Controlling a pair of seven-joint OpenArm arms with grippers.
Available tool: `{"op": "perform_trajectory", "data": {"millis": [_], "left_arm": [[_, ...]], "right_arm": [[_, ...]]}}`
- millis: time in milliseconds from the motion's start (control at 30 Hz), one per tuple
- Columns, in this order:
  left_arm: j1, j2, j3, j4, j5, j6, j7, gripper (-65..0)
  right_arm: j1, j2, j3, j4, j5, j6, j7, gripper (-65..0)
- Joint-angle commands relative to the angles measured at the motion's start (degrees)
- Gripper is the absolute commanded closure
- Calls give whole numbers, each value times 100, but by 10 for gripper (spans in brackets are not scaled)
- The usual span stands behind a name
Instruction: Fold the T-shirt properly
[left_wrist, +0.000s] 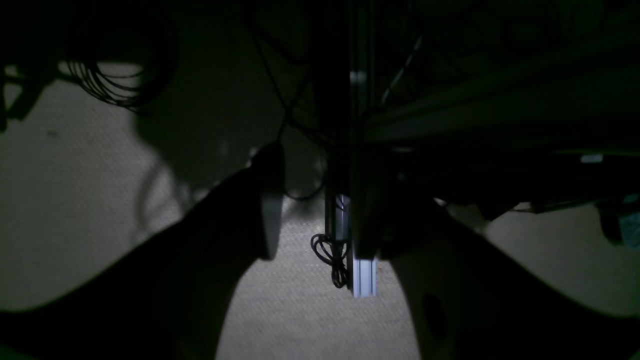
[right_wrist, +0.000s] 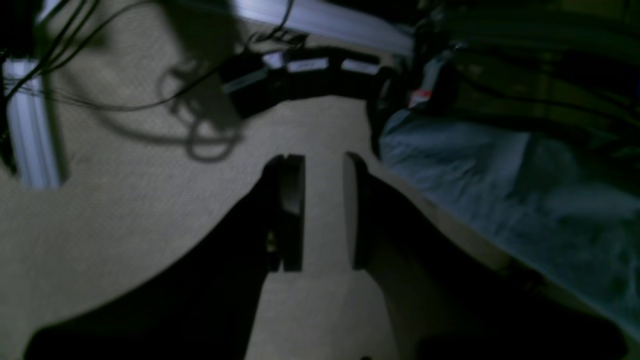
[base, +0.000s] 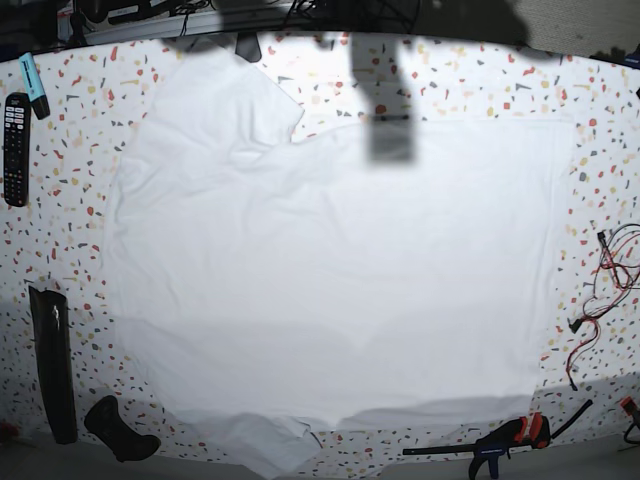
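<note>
The T-shirt (base: 330, 290) is spread flat across the speckled table (base: 600, 150), while both tools, the left tool (left_wrist: 320, 200) and the right tool (right_wrist: 322, 212), are held open and empty above table height; matching corners should be gripped evenly.

We can read no text, brand, number or sign in any of the three views. The remote control (base: 16, 148) at the left edge of the base view has rows of buttons, but their markings are too small for us to make out. In the right wrist view, the pale labels on the dark box (right_wrist: 305, 75) near the top centre are blurred, and so is the red-and-white tag (right_wrist: 420, 97) to its right.
</note>
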Motion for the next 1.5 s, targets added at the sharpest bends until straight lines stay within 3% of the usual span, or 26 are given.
{"op": "perform_trajectory", "data": {"millis": [0, 233, 433, 567, 700, 867, 967, 1233, 1467], "left_arm": [[203, -68, 0, 166, -7, -42, -111, -219], [1091, -380, 0, 1381, -26, -42, -94, -219], [1974, -514, -7, 2271, -391, -35, -74, -219], [2498, -514, -7, 2761, -391, 35, -140, -219], [2848, -514, -7, 3248, -391, 474, -138, -219], [3095, -531, -4, 3871, -391, 673, -133, -219], [3230, -570, -7, 4301, -391, 673, -133, -219], [3429, -577, -15, 5250, -389, 678, -122, -219], [3425, -575, -463, 5781, -389, 695, -149, -219]], "right_arm": [[-236, 118, 13, 164, -17, -83, -11, -130], [-1419, 699, 13, 1729, -15, -70, -111, -130], [-2151, 1086, 44, 2916, -17, -83, -254, -130], [-2518, 1141, 280, 3515, -22, -83, -284, -130], [-2909, 1161, 667, 4151, -24, -83, -284, -130], [-3298, 1379, 1054, 5023, -581, -83, -286, -130], [-3464, 1523, 1244, 5595, -619, -87, -295, -130], [-3536, 1537, 1759, 6688, -619, -85, -380, -130], [-3252, 1534, 1818, 7206, -717, -81, -542, -130]]}}
